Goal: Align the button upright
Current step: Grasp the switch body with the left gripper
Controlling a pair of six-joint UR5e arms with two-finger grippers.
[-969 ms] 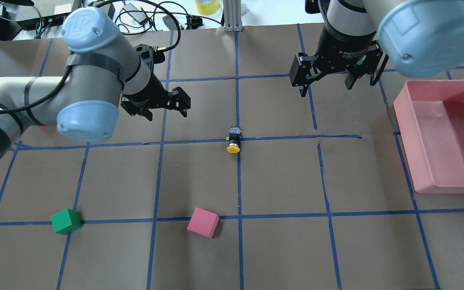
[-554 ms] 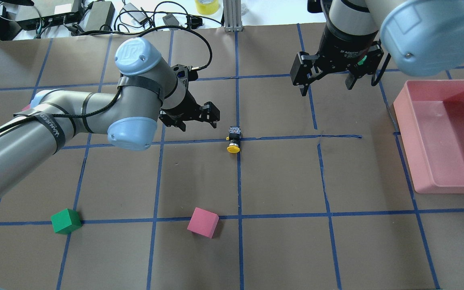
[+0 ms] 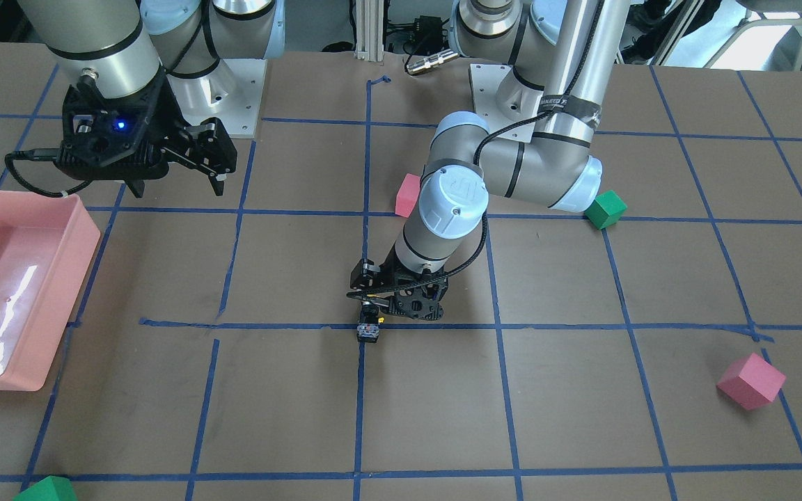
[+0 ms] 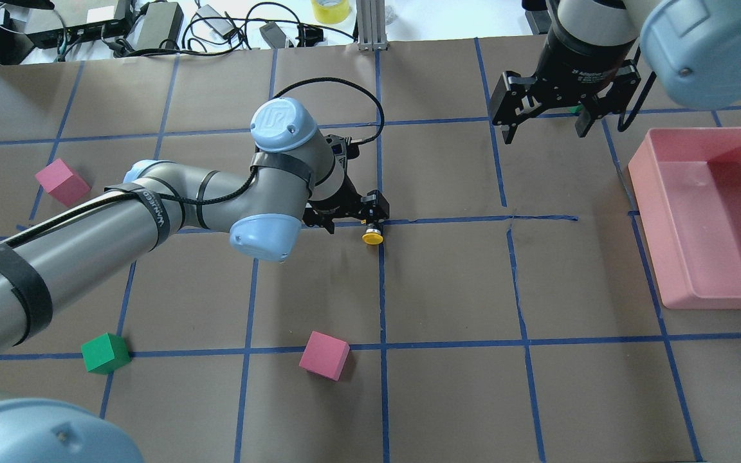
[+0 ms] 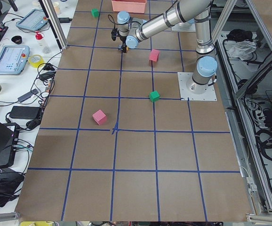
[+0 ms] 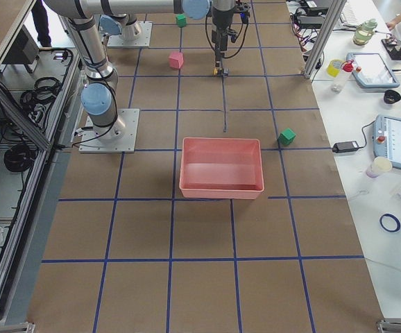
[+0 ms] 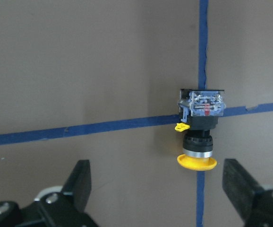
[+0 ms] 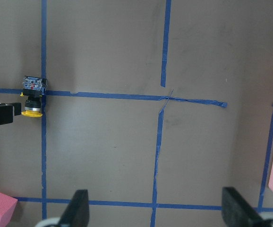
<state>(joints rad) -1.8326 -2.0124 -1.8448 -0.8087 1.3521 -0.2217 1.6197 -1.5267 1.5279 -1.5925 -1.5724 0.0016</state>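
Note:
The button (image 4: 372,236) lies on its side on a blue tape crossing, yellow cap toward the robot. It also shows in the front view (image 3: 369,331), the left wrist view (image 7: 200,127) and the right wrist view (image 8: 32,97). My left gripper (image 4: 348,215) is open and empty, low over the table right beside the button. In the left wrist view the button lies ahead between the fingers, nearer the right finger (image 7: 240,189). My right gripper (image 4: 545,127) is open and empty, high at the far right, well away from the button.
A pink bin (image 4: 711,132) stands at the right edge. A pink cube (image 4: 323,355) and a green cube (image 4: 105,353) sit near the front. Another pink cube (image 4: 62,182) sits at the left, beside my left arm.
My left arm has swung right and reached down to the button, still open. My right gripper has shifted a little right and back. The button has not moved.

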